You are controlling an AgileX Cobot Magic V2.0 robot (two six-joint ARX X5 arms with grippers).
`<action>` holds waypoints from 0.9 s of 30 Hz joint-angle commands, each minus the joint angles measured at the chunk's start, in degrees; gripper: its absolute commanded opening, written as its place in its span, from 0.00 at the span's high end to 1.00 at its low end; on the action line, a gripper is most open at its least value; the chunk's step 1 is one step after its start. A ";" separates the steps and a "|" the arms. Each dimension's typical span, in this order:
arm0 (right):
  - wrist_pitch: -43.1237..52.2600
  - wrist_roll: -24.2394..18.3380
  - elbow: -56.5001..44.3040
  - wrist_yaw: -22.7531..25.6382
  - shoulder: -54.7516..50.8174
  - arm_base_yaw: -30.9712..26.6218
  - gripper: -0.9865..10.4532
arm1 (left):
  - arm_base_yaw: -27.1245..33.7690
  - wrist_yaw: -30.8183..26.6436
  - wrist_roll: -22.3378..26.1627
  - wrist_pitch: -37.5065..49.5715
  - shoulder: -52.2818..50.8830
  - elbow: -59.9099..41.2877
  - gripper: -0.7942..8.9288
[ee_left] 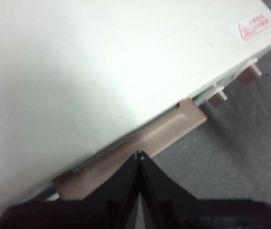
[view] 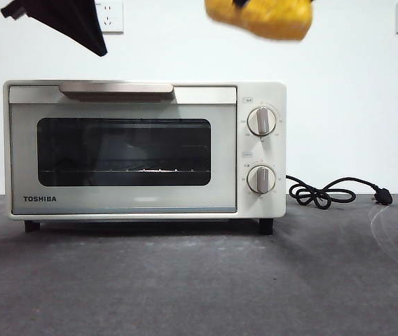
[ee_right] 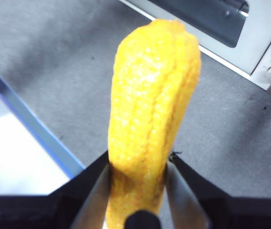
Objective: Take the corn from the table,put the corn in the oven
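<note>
The left gripper [view: 97, 47] hangs at the upper left of the front view, above the oven's [view: 143, 150] left half. Its jaws are pressed together, tips touching, with nothing between them. In the left wrist view the gripper [ee_left: 139, 155] sits just above the handle [ee_left: 173, 131], over the front edge of the oven [ee_left: 102, 71] top.

The oven stands on the table [view: 199, 280] with its door closed. The handle [view: 116, 88] runs along the door's top edge. Two knobs [view: 261, 121] sit one above the other on the right panel. A black cord [view: 332, 192] lies coiled on the table just right of the oven.

The corn [view: 265, 17] is off the table, held high above the oven's right half. In the right wrist view the right gripper [ee_right: 138, 160] pinches the corn [ee_right: 152, 105] at its lower end, one jaw against each side, over the table [ee_right: 54, 62] in front of the oven [ee_right: 264, 43].
</note>
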 commanded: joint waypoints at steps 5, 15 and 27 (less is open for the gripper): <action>-0.42 1.81 0.20 0.04 -4.15 0.04 0.92 | -0.20 0.00 0.68 1.77 2.05 0.04 0.92; -2.23 2.08 0.22 0.13 -6.60 0.04 0.92 | -0.20 0.00 0.70 2.75 4.48 0.04 0.92; -2.93 2.16 0.22 0.11 -6.62 0.04 0.92 | -0.22 0.00 0.72 1.92 6.21 0.02 0.92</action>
